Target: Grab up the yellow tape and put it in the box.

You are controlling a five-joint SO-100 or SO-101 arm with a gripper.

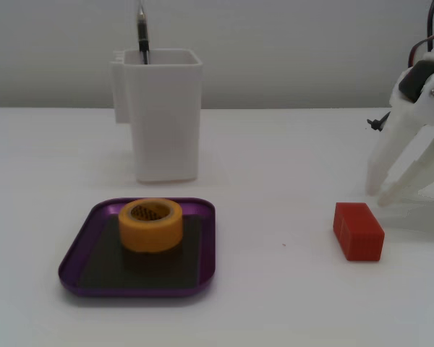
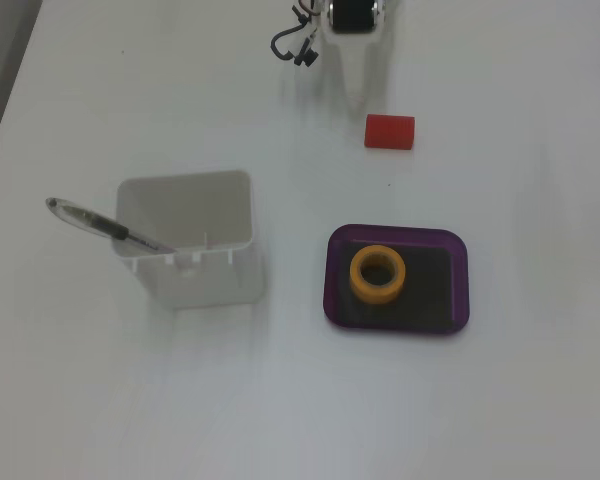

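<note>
The yellow tape (image 1: 151,225) stands flat inside the purple box (image 1: 79,249), toward its back, hollow core facing up. In the other fixed view the tape (image 2: 378,273) sits left of centre in the box (image 2: 458,283). My gripper (image 1: 380,196) is far to the right in a fixed view, fingertips pointing down at the table and nearly touching, holding nothing. In the other fixed view the gripper (image 2: 355,100) is at the top, well away from the box.
A red block (image 1: 358,230) lies on the table just in front of the gripper; it also shows in the other fixed view (image 2: 390,131). A tall white container (image 1: 165,116) holding a pen (image 2: 105,227) stands behind the box.
</note>
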